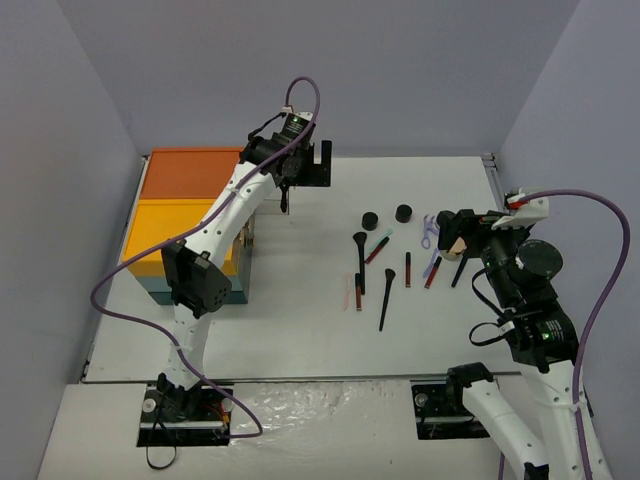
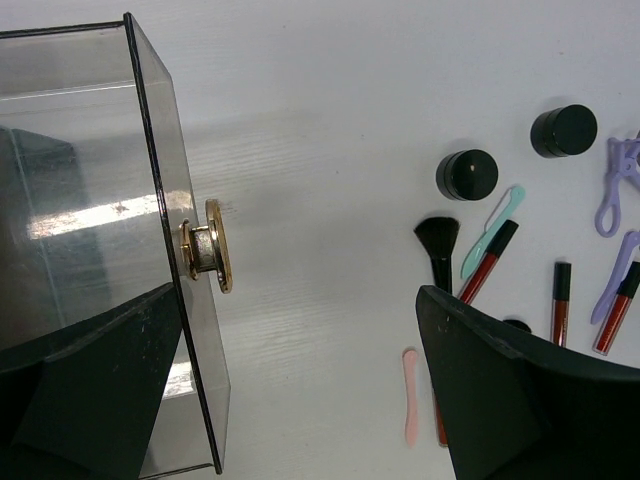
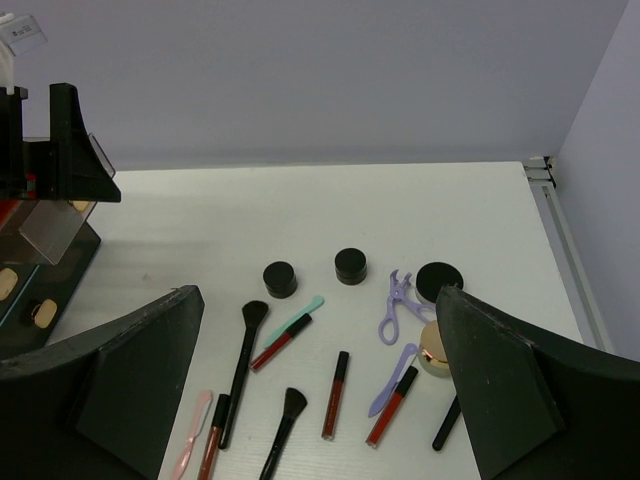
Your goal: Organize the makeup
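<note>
Right wrist view: your right tool (image 3: 318, 300) is spread over the makeup (image 3: 336, 395). Your left tool (image 2: 295, 295) is spread near a knob (image 2: 205, 260).

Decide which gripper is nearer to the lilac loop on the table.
Right. The right gripper hovers open just beside the lilac loop. The left gripper is far off across the table, open at the gold knob of the clear drawer.

A big teal box with an orange and yellow top (image 1: 185, 200) is sitting at the left edge of the white tabletop (image 1: 300, 340). A smoky clear plastic panel (image 2: 90, 180) is carrying a round gold knob (image 2: 208, 258).
</note>
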You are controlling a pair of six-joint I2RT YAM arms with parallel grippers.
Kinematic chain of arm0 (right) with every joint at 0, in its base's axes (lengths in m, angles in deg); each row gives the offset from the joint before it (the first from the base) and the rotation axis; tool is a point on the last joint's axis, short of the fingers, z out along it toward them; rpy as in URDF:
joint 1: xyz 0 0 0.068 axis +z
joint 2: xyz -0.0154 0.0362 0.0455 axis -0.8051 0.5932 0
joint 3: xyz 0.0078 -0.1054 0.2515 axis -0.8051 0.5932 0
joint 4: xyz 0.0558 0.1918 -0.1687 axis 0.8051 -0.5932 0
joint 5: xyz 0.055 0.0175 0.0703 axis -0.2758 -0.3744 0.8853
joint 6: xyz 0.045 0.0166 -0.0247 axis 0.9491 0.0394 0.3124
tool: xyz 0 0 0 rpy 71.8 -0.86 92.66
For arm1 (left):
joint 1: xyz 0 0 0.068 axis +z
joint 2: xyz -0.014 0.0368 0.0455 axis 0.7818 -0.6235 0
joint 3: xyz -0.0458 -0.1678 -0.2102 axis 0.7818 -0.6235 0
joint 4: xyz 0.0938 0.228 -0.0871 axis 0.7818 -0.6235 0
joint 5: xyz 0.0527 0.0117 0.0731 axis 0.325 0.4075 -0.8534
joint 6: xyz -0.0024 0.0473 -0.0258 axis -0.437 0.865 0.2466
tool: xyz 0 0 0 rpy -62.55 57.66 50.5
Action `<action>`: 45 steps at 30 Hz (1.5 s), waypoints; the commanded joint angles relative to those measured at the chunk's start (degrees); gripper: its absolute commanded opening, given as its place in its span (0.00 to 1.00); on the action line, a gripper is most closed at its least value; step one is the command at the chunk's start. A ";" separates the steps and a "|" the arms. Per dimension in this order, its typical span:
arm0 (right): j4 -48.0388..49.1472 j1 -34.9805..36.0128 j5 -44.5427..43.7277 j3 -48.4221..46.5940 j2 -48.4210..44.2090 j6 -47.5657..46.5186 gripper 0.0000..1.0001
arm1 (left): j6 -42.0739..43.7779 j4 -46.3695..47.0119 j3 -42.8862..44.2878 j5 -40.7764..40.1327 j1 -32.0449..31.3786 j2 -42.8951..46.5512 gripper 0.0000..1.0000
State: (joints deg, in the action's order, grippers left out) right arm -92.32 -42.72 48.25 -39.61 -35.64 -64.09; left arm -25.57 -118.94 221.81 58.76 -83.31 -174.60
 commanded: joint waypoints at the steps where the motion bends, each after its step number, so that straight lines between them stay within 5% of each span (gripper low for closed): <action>1: 3.13 -0.17 0.84 0.07 -0.25 -0.46 1.00 | -2.14 3.72 2.82 2.78 -0.75 1.75 0.97; 11: 2.45 -0.17 0.95 0.10 -0.99 -0.38 1.00 | -2.01 4.50 4.33 2.62 -0.90 3.46 0.97; 21: 0.44 -0.17 -2.48 -0.37 1.88 2.50 1.00 | 5.10 1.77 3.65 -6.72 -0.93 12.21 0.97; 32: -11.76 -0.17 -10.40 -2.46 17.83 11.80 0.98 | 11.02 7.18 -20.61 -10.17 -0.89 33.35 0.97; 45: -2.82 -0.03 -7.15 6.73 34.70 22.05 0.69 | 10.69 9.06 -52.45 -22.22 -0.18 61.29 0.97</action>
State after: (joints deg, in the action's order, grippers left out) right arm -102.48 -42.72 40.73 -34.04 -5.65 -46.30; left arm -15.43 -112.41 174.01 43.22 -83.94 -121.49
